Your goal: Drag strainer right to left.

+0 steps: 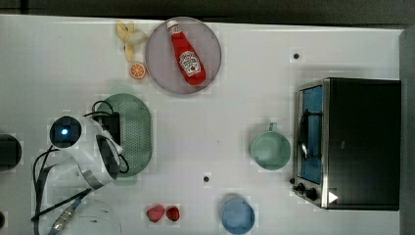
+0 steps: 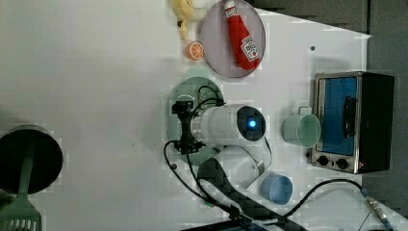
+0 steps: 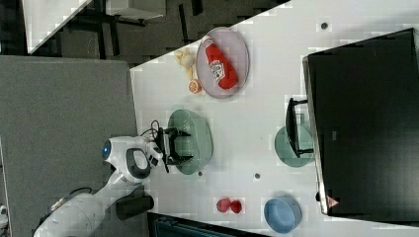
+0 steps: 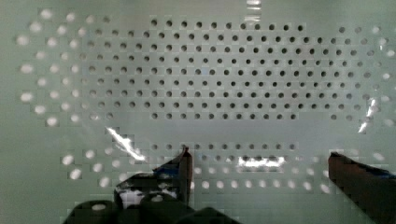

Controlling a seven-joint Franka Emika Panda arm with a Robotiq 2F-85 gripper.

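While the fingers [image 3: 184, 146] hang released over the strainer [image 3: 197, 143], the ketchup bottle's [image 1: 187, 54] label stays unreadable.

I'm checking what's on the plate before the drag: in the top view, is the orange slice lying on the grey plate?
No, the orange slice lies on the table beside the plate, which holds the ketchup bottle.

A white desk [image 1: 235, 98] carries everything. By one long edge lie a peeled banana [image 1: 128, 36], an orange half [image 1: 137, 70] and a grey-lilac plate [image 1: 161, 68]. Near a short edge sits the sage-green strainer [image 1: 136, 132] — well apart from the pale green mug [image 1: 270, 151], which stands just beside a toaster oven [image 1: 359, 142] at the opposite short edge. Along the other long edge: two strawberries [image 1: 163, 213] and a blue bowl [image 1: 237, 215].
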